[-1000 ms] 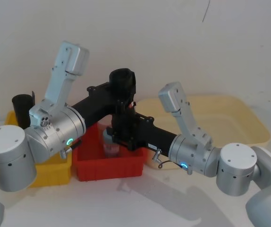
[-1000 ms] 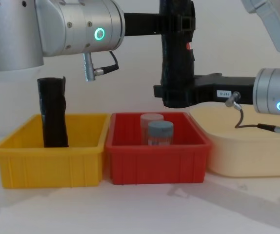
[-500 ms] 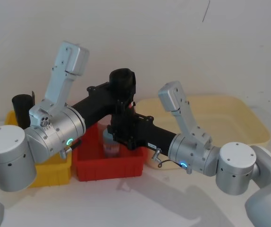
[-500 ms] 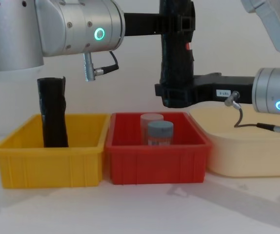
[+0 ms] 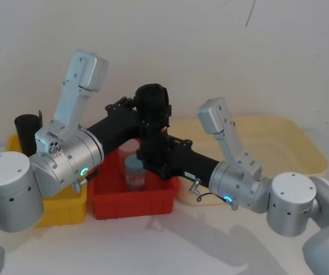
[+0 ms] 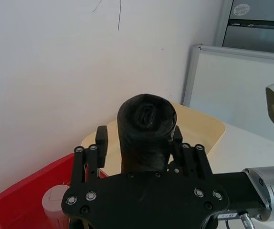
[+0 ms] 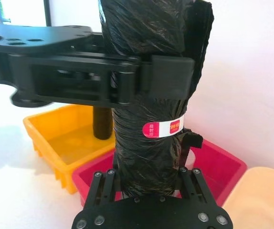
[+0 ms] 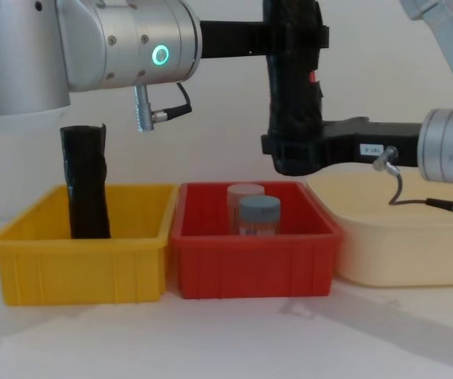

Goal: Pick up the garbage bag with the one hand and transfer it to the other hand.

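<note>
Garbage bag is in mid-air above the right end of the red bin, clear of it. Stands upright, long axis vert., open rolled end pointing up, red-and-white label band approx mid-height. Left gripper, green-ring arm, comes in horiz. from the left, fingers open around the bag's upper part. Right gripper, blue-ring arm, comes in from the right w/ fingers closed round the bag's bottom end. Two lidded jars sit in the red bin below. Plain black roll stands in the yellow bin to the left, beige tub to the right.
</note>
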